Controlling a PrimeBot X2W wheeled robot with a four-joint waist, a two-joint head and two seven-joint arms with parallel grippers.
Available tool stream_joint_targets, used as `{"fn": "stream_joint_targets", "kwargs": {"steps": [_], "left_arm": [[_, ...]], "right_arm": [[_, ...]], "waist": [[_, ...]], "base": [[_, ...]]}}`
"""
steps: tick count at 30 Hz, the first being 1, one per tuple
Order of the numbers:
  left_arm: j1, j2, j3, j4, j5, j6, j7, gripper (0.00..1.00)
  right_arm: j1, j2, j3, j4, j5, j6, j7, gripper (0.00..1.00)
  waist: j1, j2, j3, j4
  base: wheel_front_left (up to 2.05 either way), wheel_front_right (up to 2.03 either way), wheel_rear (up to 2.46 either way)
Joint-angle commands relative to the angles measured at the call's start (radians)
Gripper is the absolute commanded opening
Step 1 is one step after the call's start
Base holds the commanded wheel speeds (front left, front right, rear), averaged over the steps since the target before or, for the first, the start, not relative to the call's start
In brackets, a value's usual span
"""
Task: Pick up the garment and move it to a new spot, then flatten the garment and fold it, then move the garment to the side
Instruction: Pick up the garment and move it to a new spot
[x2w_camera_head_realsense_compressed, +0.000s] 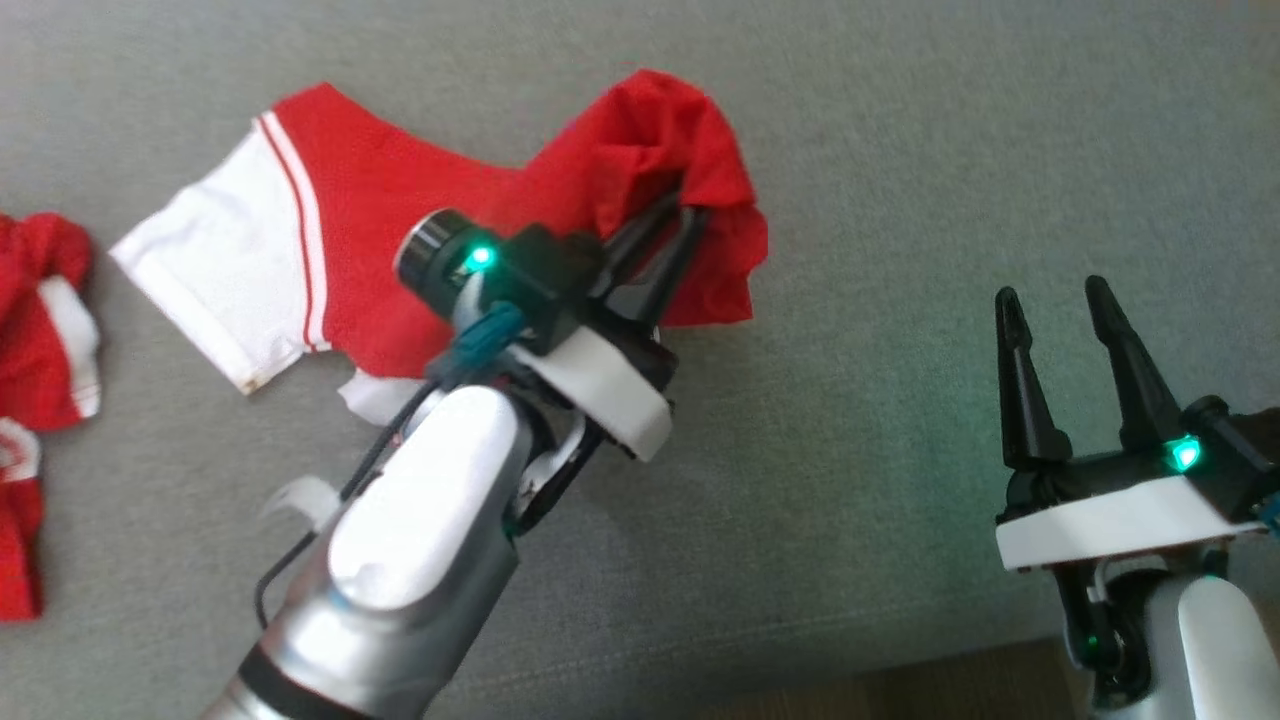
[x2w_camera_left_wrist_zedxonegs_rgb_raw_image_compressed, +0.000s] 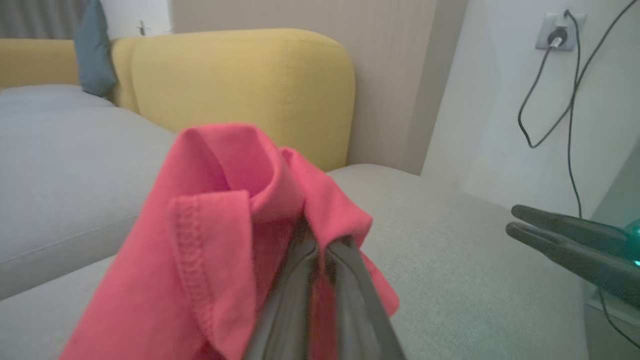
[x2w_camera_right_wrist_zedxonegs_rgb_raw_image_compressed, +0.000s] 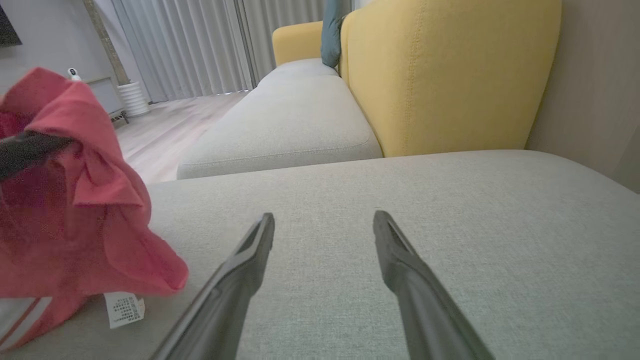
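Two dark fingers of the left gripper (x2w_camera_head_realsense_compressed: 672, 215) are pinched together on a bunched red fold of the garment (x2w_camera_head_realsense_compressed: 380, 240), holding that end up off the grey sofa cushion (x2w_camera_head_realsense_compressed: 900, 160). The white sleeve (x2w_camera_head_realsense_compressed: 220, 280), edged with thin red stripes, lies flat on the cushion toward the robot's left. The left wrist view shows a stitched hem (x2w_camera_left_wrist_zedxonegs_rgb_raw_image_compressed: 192, 250) draped over the closed fingers, so the grip appears to be taken near an edge of the cloth. That would suit carrying or dragging the garment to a new spot, the first step of the task, which looks to be under way.

The right gripper (x2w_camera_head_realsense_compressed: 1058, 320) hangs over bare cushion well apart from the garment on the robot's right. Its fingers are spread wide and hold nothing. It is probably kept clear and ready to take a second corner once flattening begins. A second red-and-white cloth (x2w_camera_head_realsense_compressed: 40, 400) lies at the left edge of the head view, apart from the garment. A yellow backrest (x2w_camera_right_wrist_zedxonegs_rgb_raw_image_compressed: 440, 75) rises behind the seat.

A white care tag (x2w_camera_right_wrist_zedxonegs_rgb_raw_image_compressed: 124, 309) hangs below the lifted fold and rests on the cushion. It carries lines of small print too fine to read. No brand name or other legible writing can be made out on either piece of clothing.
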Motion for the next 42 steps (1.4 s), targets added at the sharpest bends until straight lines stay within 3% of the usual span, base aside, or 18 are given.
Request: {"fn": "stream_joint_targets", "kwargs": {"steps": [1,13,14,16,20,26,36,42], "left_arm": [[-0.049,0.000,-0.002,-0.003,-0.006,-0.002,0.002,0.00],[-0.063,-0.001,-0.177,0.199,-0.038,-0.025,0.165,0.00],[-0.062,-0.001,-0.186,0.204,-0.048,-0.026,0.173,0.24],[-0.062,-0.001,-0.207,0.207,-0.054,-0.028,0.177,1.00],[-0.045,0.008,-0.205,0.176,-0.052,-0.012,0.121,1.00],[0.016,0.051,-0.166,0.087,-0.041,0.057,0.000,1.00],[0.137,0.156,0.027,-0.029,-0.106,0.193,-0.107,1.00],[0.197,0.204,0.147,-0.053,-0.142,0.247,-0.121,1.00]], "right_arm": [[-0.040,-0.004,0.020,-0.032,0.011,-0.001,-0.015,1.00],[-0.068,-0.004,0.021,0.021,0.023,-0.001,-0.042,1.00],[-0.070,-0.004,0.021,0.027,0.023,-0.001,-0.043,1.00],[-0.074,-0.004,0.022,0.038,0.024,-0.001,-0.046,1.00],[-0.075,-0.004,0.016,0.055,0.021,-0.001,-0.050,1.00],[-0.069,-0.004,0.009,0.061,0.007,-0.001,-0.044,1.00],[-0.069,-0.004,0.003,0.046,-0.033,-0.001,-0.013,1.00],[-0.055,-0.004,-0.005,0.036,-0.050,-0.001,0.007,1.00]], "waist": [[0.0000,0.0000,0.039,-0.025],[0.0000,0.0000,0.055,-0.004],[0.0000,0.0000,0.052,0.001],[0.0000,0.0000,0.043,0.011],[0.0000,0.0000,0.017,0.036],[0.0000,0.0000,-0.021,0.079],[0.0000,0.0000,-0.059,0.126],[0.0000,0.0000,-0.082,0.154]], "base": [[0.00,0.00,0.00],[0.00,0.00,0.00],[0.00,0.00,0.00],[0.00,0.00,0.00],[0.00,0.00,0.00],[0.00,0.00,0.00],[0.00,0.00,0.00],[0.00,0.00,0.00]]}}
